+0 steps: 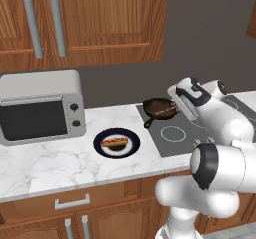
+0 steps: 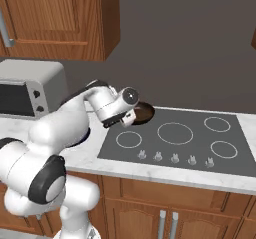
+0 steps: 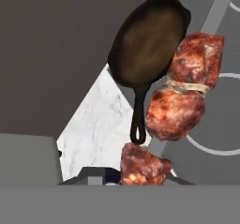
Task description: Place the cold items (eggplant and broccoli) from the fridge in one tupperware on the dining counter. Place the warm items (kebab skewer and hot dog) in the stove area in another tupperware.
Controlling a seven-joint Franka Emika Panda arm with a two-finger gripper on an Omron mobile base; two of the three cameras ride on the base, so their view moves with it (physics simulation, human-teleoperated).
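Observation:
The kebab skewer (image 3: 176, 110), chunks of browned meat on a stick, fills the near part of the hand view, close to the camera and beside the dark frying pan (image 3: 145, 45). In the left base view the kebab skewer (image 1: 165, 112) hangs over the pan (image 1: 156, 105) at the tip of my gripper (image 1: 176, 109), which is shut on it. The hot dog (image 1: 115, 143) lies on a dark blue plate (image 1: 101, 151) on the marble counter, left of the stove. From the right base view, my gripper (image 2: 129, 118) points down at the pan (image 2: 146, 112). Eggplant, broccoli and tupperware are out of view.
A silver toaster oven (image 1: 40, 105) stands at the back left of the counter. The grey cooktop (image 2: 175, 138) with several ring burners and a row of knobs lies to the right. Wooden wall cabinets (image 1: 100, 18) hang above.

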